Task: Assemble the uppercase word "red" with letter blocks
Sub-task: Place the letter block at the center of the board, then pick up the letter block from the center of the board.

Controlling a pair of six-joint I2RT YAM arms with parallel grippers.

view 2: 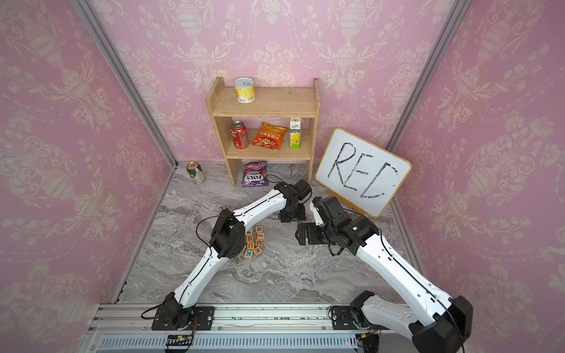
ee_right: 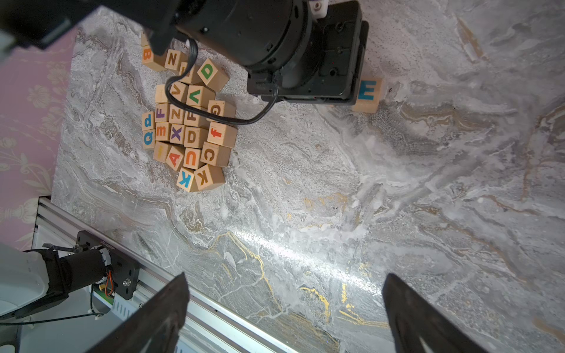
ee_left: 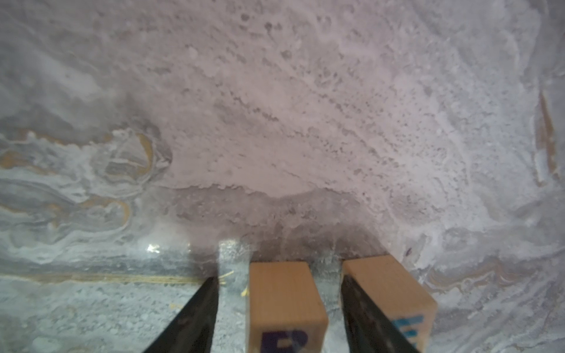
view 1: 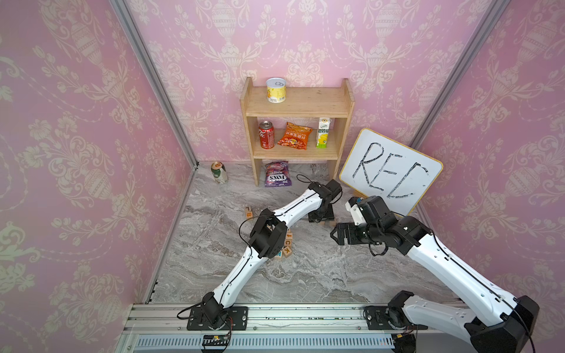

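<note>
Left wrist view: my left claw (ee_left: 278, 277) stands spread around the purple R block (ee_left: 281, 296). I see a gap on each side and neither finger touches it. The blue-lettered E block (ee_left: 394, 284) sits just outside one finger, close beside the R. In a top view, the pile of letter blocks (view 1: 286, 242) lies at about eight o'clock from that claw. My right claw (view 1: 337, 237) hangs between four and five o'clock, spread wide and empty over the marble top (ee_right: 336, 189). The green D block (ee_right: 211, 73) rests at the pile's edge.
</note>
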